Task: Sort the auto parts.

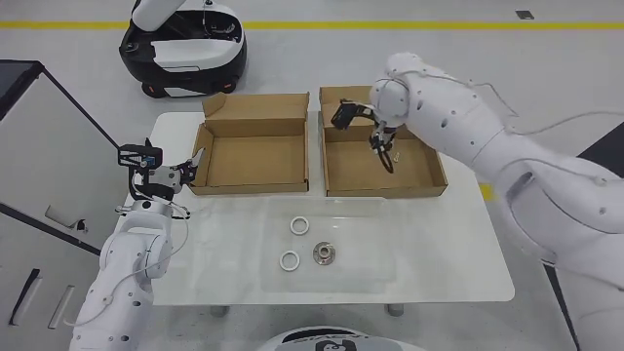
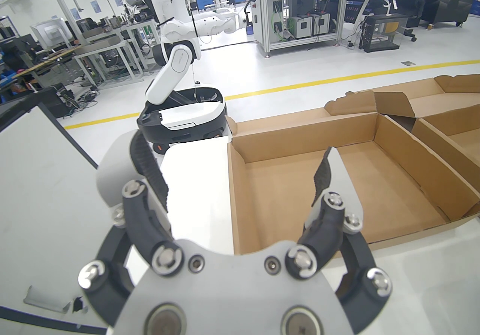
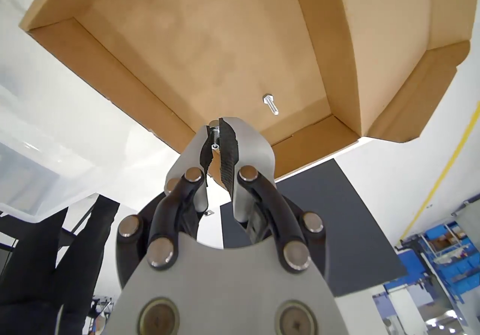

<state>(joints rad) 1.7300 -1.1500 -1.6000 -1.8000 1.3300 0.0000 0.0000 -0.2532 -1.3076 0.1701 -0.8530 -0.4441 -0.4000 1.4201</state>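
Right gripper (image 3: 216, 125) clamps a bolt (image 3: 215, 134) above the right box (image 1: 385, 193) (a second bolt (image 3: 270, 103) lies inside); left gripper (image 2: 233, 148), jaws apart, hovers at the tabletop's (image 1: 439, 253) left edge.

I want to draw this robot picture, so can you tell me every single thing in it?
left box: one, brown, back of the table, empty.
right box: one, brown, beside the left box.
loose bolt: one, silver, lying in the right box.
held bolt: one, silver, above the right box.
rings: two, white, in front of the boxes.
metal part: one, grey, beside the nearer ring.
clear tray: one, see-through, seemingly around the rings.
table: one, white.
other robot: one, white and black, on the floor behind the table.
left gripper: black and silver, open, beside the left box.
right gripper: pinching the held bolt.
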